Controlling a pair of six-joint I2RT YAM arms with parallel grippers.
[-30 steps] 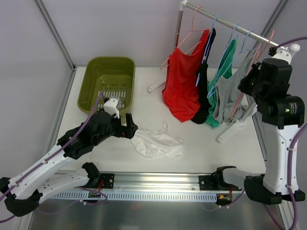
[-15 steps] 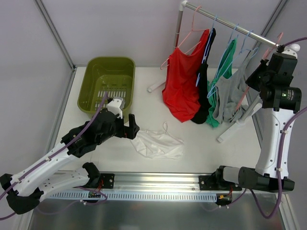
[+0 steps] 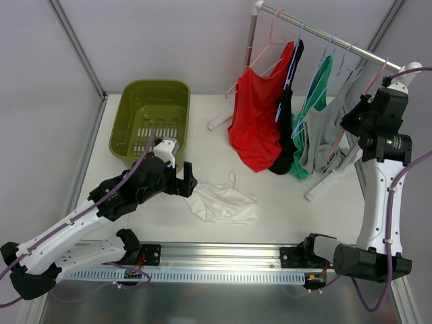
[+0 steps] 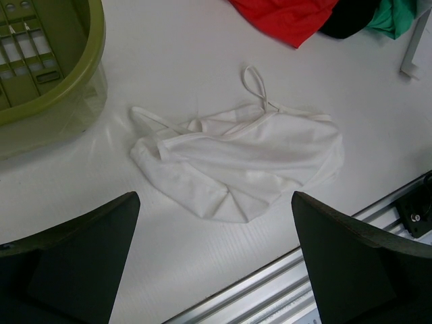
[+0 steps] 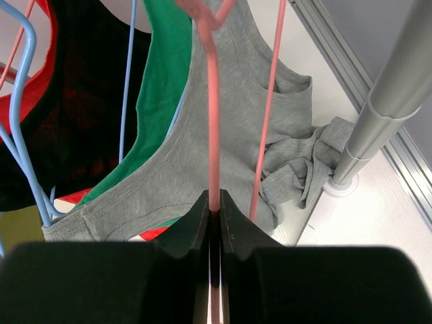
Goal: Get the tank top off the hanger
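A grey tank top [image 3: 325, 138] hangs on a blue hanger at the right end of the rail [image 3: 324, 30]. My right gripper [image 3: 362, 113] is shut on a pink hanger. In the right wrist view the gripper [image 5: 214, 200] pinches the hanger's pink wire [image 5: 213, 121] in front of the grey tank top [image 5: 233, 145]. My left gripper [image 3: 187, 181] is open and empty, well above the table beside a white garment [image 3: 223, 202]. In the left wrist view the gripper [image 4: 212, 202] hovers over the near edge of that garment [image 4: 250, 158].
A red top [image 3: 256, 121], a black one [image 3: 287, 128] and a green one [image 3: 317, 88] hang on the same rail. A green basket [image 3: 135, 94] stands at the back left. The rack's post [image 5: 391, 115] and foot are right of the hanger.
My right arm has come down and its wrist swung right, then back down-left, still gripping the pink hanger. My left gripper edged slightly right toward the white garment.
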